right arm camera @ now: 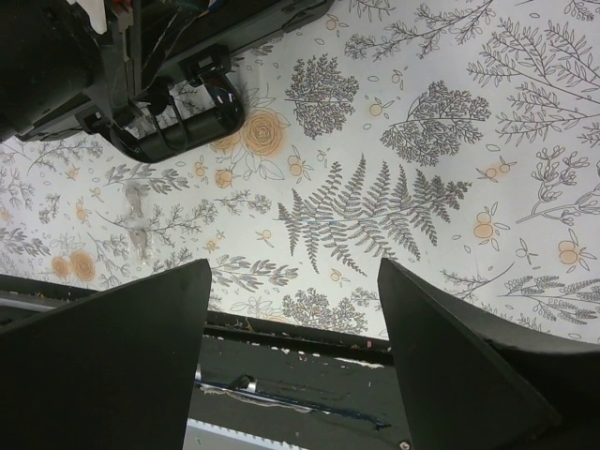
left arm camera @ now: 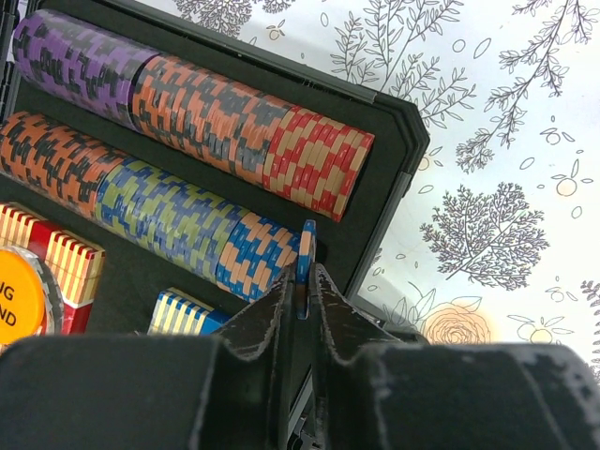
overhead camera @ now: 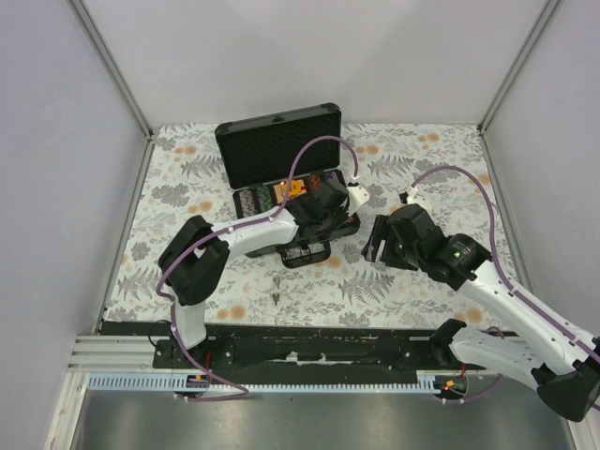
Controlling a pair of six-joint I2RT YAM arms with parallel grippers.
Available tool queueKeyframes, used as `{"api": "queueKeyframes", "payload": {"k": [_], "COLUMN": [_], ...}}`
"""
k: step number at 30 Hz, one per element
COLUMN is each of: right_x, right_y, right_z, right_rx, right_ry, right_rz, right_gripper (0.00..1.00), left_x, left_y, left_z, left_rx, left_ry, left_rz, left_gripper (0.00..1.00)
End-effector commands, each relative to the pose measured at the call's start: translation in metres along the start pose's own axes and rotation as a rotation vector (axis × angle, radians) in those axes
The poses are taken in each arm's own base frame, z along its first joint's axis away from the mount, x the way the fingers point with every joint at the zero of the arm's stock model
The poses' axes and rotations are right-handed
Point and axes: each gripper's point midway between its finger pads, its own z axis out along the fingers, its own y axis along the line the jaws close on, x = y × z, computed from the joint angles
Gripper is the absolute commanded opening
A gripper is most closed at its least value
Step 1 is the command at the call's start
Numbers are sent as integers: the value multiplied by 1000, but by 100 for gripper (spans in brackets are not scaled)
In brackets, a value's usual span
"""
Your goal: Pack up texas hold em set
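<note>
The black case (overhead camera: pixel 277 141) of the texas hold em set lies open at mid-table, lid propped up at the back. In the left wrist view two rows of striped poker chips (left arm camera: pixel 206 112) fill its foam slots. A red deck (left arm camera: pixel 56 258), a blue deck (left arm camera: pixel 183 314) and an orange round button (left arm camera: pixel 17 295) sit below them. My left gripper (left arm camera: pixel 305 277) reaches over the case's right end, its fingers pinched on one blue chip (left arm camera: pixel 306 246) standing on edge at the end of the lower row. My right gripper (overhead camera: pixel 375 242) hovers open and empty right of the case.
The case handle (right arm camera: pixel 178 122) juts toward the near edge over the floral tablecloth (right arm camera: pixel 375 216). The black base rail (right arm camera: pixel 309 375) runs along the table's near edge under my arm bases. Grey walls enclose the table on three sides.
</note>
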Motion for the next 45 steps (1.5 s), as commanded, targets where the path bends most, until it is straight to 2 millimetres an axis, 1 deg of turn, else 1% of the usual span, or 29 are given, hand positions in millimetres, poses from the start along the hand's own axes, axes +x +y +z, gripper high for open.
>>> {"api": "queueKeyframes", "payload": {"k": [1, 3, 5, 9, 12, 15, 18, 21, 22, 23, 26, 28, 29, 30, 31, 34, 35, 38, 39, 41, 45], "right_x": [-7, -7, -7, -7, -8, -11, -17, -23, -24, -26, -25, -25, -23, -22, -22, -18, -16, -13, -11, -7, 0], "right_y": [9, 10, 10, 11, 12, 15, 17, 17, 15, 15, 14, 13, 13, 11, 11, 10, 10, 12, 13, 15, 16], "right_z": [2, 2, 3, 2, 1, -2, -8, -16, -17, -20, -22, -21, -20, -18, -17, -11, -9, -2, 0, 4, 13], "right_rx": [-32, -35, -35, -39, -42, -53, -66, -70, -64, -69, -65, -59, -58, -53, -50, -38, -35, -38, -44, -55, -58], "right_ry": [-25, -22, -19, -18, -23, -29, -50, -76, -82, -90, -88, -85, -82, -76, -73, -55, -48, -32, -25, -9, 19], "right_rz": [24, 24, 26, 25, 29, 30, 24, 21, 21, 20, 10, 9, 3, 4, 0, -15, -21, -22, -23, -15, -9], "right_gripper": [80, 80, 80, 80, 80, 80, 80, 81, 82, 82, 82, 82, 82, 83, 83, 84, 84, 85, 84, 84, 84], "left_x": [4, 5, 3, 1, -4, -15, -25, -29, -33, -35, -30, -23, -15, -11, -2, 17, 25, 57, 71, 92, 130], "left_y": [30, 31, 32, 33, 34, 35, 36, 37, 37, 35, 32, 33, 32, 33, 33, 29, 28, 31, 30, 23, -1], "left_z": [0, -2, -5, -10, -17, -30, -44, -59, -67, -73, -89, -102, -105, -114, -120, -144, -150, -169, -172, -173, -164], "left_rx": [-122, -125, -125, -130, -130, -129, -124, -127, -121, -112, -107, -120, -131, -143, -159, -161, -165, -235, -250, -253, -211], "left_ry": [15, 17, 8, 1, -20, -65, -105, -144, -170, -188, -218, -230, -227, -232, -220, -214, -203, -162, -131, -83, 21], "left_rz": [54, 54, 51, 50, 28, -6, -45, -99, -122, -144, -236, -332, -395, -457, -511, -658, -695, -803, -825, -856, -896], "left_gripper": [20, 23, 27, 30, 32, 35, 40, 42, 42, 43, 44, 45, 46, 47, 48, 58, 65, 77, 78, 79, 79]}}
